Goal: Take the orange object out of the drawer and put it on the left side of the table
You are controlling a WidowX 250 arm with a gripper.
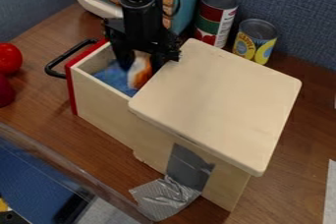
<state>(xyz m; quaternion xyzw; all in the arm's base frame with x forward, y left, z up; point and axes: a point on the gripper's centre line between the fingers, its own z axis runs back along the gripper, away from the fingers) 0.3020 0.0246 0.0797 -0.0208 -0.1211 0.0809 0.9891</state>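
The orange object [140,76], white in part, stands at the hand [139,66] inside the open drawer [98,95], near the cabinet end. Whether the hand is clamped on it cannot be told. Probably light and somewhat soft; a moderate grip across its narrow middle should suffice, with a straight lift clear of the wooden top [220,102].

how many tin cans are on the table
2: a red, green and white tin can behind the pale wooden cabinet, and a yellow-and-blue tin can just right of it; others may be hidden.
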